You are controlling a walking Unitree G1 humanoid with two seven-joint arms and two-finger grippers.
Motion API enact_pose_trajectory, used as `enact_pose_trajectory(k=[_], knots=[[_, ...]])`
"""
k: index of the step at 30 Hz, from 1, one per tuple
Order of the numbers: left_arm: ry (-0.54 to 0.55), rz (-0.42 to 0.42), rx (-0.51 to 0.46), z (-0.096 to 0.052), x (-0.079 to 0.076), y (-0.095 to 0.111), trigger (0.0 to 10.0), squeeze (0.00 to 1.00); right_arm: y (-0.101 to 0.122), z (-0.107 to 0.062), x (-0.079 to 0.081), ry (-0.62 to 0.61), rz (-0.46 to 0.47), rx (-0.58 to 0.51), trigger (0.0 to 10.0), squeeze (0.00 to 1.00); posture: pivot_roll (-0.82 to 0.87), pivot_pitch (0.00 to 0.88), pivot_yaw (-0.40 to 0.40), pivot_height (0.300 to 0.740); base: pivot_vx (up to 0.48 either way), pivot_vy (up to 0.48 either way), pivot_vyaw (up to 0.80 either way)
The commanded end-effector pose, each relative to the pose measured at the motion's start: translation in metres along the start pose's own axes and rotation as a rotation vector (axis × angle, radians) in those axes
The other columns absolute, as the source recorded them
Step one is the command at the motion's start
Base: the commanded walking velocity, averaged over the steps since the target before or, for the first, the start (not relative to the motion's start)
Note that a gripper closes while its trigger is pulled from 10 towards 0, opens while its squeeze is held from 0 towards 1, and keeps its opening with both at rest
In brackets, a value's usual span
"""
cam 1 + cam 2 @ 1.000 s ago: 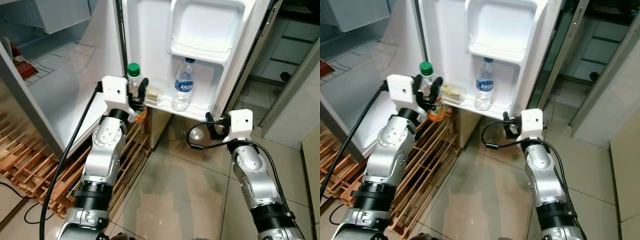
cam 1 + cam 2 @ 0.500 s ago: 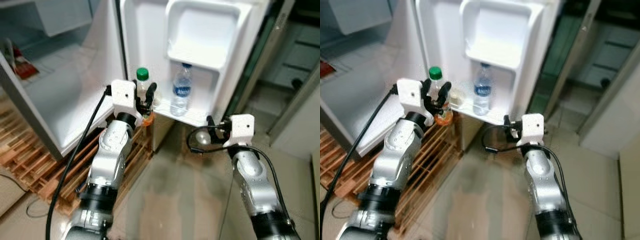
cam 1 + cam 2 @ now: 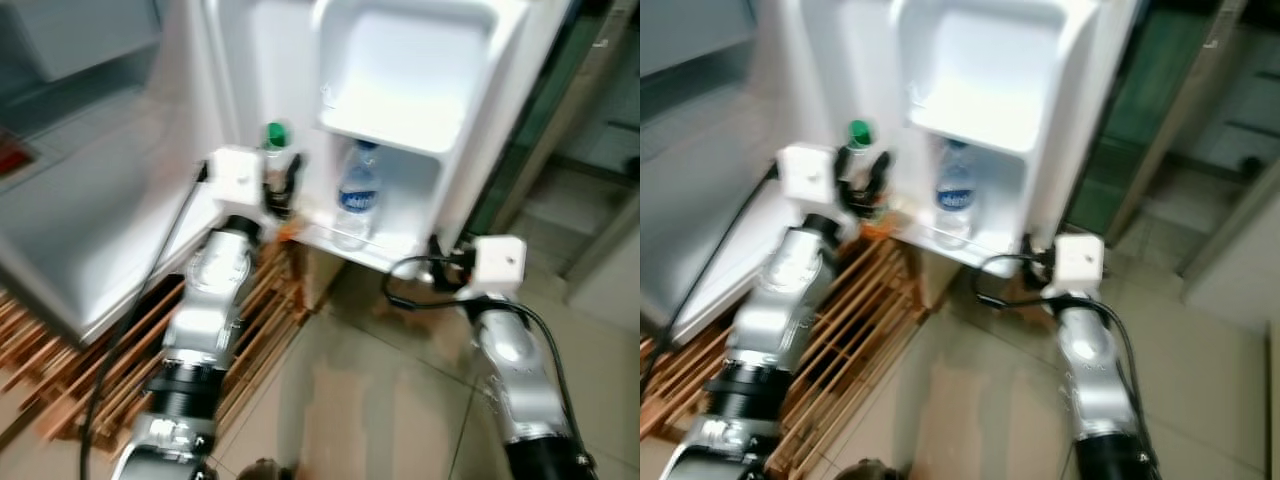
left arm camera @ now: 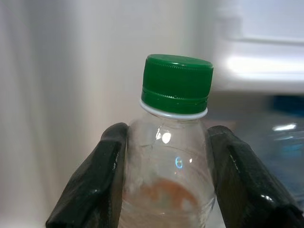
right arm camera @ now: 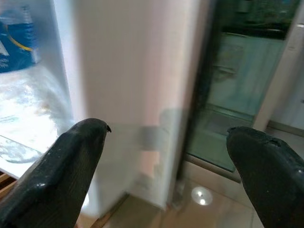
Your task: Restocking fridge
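The left end effector (image 4: 164,185) grips a green-capped bottle (image 4: 168,166) by its shoulders, long axis upright and cap up, at the open fridge door (image 3: 420,100) beside the water bottle (image 3: 357,195) on the door shelf, while the right end effector (image 5: 166,175) hangs spread wide, empty.

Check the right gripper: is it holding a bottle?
No. The right gripper is open, its fingers spread with nothing between them, beside the fridge door.

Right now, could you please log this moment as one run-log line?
left gripper: shut on green-capped bottle | at fridge door shelf beside water bottle | right gripper: open, idle
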State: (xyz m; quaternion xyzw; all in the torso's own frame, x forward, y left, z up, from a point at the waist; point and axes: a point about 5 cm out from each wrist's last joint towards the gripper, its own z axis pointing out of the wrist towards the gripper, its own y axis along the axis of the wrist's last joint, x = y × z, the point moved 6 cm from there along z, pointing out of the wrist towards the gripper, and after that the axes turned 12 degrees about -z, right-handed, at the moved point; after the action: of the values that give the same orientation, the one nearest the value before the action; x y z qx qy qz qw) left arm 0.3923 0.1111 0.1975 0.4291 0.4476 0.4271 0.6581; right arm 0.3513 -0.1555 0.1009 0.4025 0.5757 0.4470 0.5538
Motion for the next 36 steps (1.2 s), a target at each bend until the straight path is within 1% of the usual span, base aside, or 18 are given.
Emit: enact_pose_trajectory(k=[1, 3, 4, 6, 7, 8, 10, 11, 12, 16, 19, 21, 24, 26, 27, 29, 33, 36], knots=[[-0.046, -0.011, -0.053, 0.008, -0.017, 0.012, 10.0, 0.00, -0.002, -0.004, -0.004, -0.010, -0.003, 0.007, 10.0, 0.11, -0.10, 0.000, 0.041, 0.740, 0.000, 0.000, 0.00], [-0.004, -0.060, -0.055, 0.013, -0.011, 0.011, 10.0, 0.00, -0.002, -0.005, -0.004, -0.011, -0.004, 0.007, 10.0, 0.11, -0.11, 0.000, 0.042, 0.740, 0.000, 0.000, 0.00], [-0.004, -0.060, -0.055, 0.013, -0.011, 0.011, 10.0, 0.00, -0.002, -0.005, -0.004, -0.011, -0.004, 0.007, 10.0, 0.11, -0.11, 0.000, 0.042, 0.740, 0.000, 0.000, 0.00], [0.038, -0.129, -0.039, 0.018, -0.007, 0.006, 10.0, 0.00, -0.001, -0.007, -0.003, -0.010, -0.004, 0.006, 10.0, 0.11, -0.13, 0.000, 0.041, 0.740, 0.000, 0.000, 0.00], [0.089, -0.219, -0.022, 0.023, -0.003, 0.000, 10.0, 0.00, 0.000, -0.009, -0.001, -0.007, -0.003, 0.006, 10.0, 0.11, -0.14, 0.000, 0.037, 0.740, 0.000, 0.000, 0.00], [0.089, -0.219, -0.022, 0.023, -0.003, 0.000, 10.0, 0.00, 0.000, -0.009, -0.001, -0.007, -0.003, 0.006, 10.0, 0.11, -0.14, 0.000, 0.037, 0.740, 0.000, 0.000, 0.00], [0.144, -0.281, -0.009, 0.031, 0.000, -0.007, 10.0, 0.00, -0.001, -0.012, 0.001, 0.001, -0.004, 0.011, 10.0, 0.11, -0.15, 0.000, 0.035, 0.740, 0.000, 0.000, 0.00], [0.144, -0.281, -0.009, 0.031, 0.000, -0.007, 10.0, 0.00, -0.001, -0.012, 0.001, 0.001, -0.004, 0.011, 10.0, 0.11, -0.15, 0.000, 0.035, 0.740, 0.000, 0.000, 0.00], [0.183, -0.307, 0.009, 0.038, 0.001, -0.013, 10.0, 0.00, -0.001, -0.014, 0.003, 0.009, -0.007, 0.014, 10.0, 0.11, -0.16, 0.000, 0.039, 0.740, 0.000, 0.000, 0.00], [0.189, -0.293, 0.005, 0.047, 0.001, -0.010, 10.0, 0.00, -0.001, -0.016, 0.000, 0.003, -0.011, 0.016, 10.0, 0.11, -0.17, 0.000, 0.048, 0.740, 0.000, 0.000, 0.00], [0.164, -0.272, 0.004, 0.047, -0.002, -0.010, 10.0, 0.00, -0.002, -0.016, -0.003, -0.011, -0.012, 0.020, 10.0, 0.11, -0.17, 0.000, 0.055, 0.740, 0.000, 0.000, 0.00], [0.135, -0.265, 0.016, 0.046, -0.008, -0.012, 10.0, 0.00, -0.003, -0.016, -0.005, -0.019, -0.007, 0.023, 10.0, 0.11, -0.17, 0.000, 0.058, 0.740, 0.000, 0.000, 0.00], [0.051, -0.223, 0.008, 0.041, -0.023, -0.013, 10.0, 0.00, -0.002, -0.017, -0.004, -0.023, 0.000, 0.024, 10.0, 0.11, -0.17, 0.000, 0.061, 0.740, 0.000, 0.000, 0.00], [-0.027, -0.184, -0.020, 0.037, -0.038, -0.008, 10.0, 0.00, -0.002, -0.018, -0.003, -0.023, 0.003, 0.024, 10.0, 0.11, -0.16, 0.000, 0.061, 0.740, 0.000, 0.000, 0.00], [-0.027, -0.184, -0.020, 0.037, -0.038, -0.008, 10.0, 0.00, -0.002, -0.018, -0.003, -0.023, 0.003, 0.024, 10.0, 0.11, -0.16, 0.000, 0.061, 0.740, 0.000, 0.000, 0.00], [-0.085, -0.142, -0.045, 0.034, -0.051, -0.004, 10.0, 0.00, -0.002, -0.019, -0.002, -0.021, 0.005, 0.025, 10.0, 0.11, -0.16, 0.000, 0.059, 0.740, 0.133, -0.199, 0.00], [-0.106, -0.148, -0.049, 0.035, -0.058, -0.002, 10.0, 0.00, -0.002, -0.018, -0.001, -0.017, 0.006, 0.026, 10.0, 0.11, -0.15, 0.000, 0.058, 0.740, 0.278, -0.388, 0.00], [-0.112, -0.151, -0.054, 0.035, -0.058, 0.000, 10.0, 0.00, -0.002, -0.017, 0.000, -0.016, 0.007, 0.024, 10.0, 0.11, -0.15, 0.000, 0.062, 0.740, 0.306, -0.365, 0.00]])
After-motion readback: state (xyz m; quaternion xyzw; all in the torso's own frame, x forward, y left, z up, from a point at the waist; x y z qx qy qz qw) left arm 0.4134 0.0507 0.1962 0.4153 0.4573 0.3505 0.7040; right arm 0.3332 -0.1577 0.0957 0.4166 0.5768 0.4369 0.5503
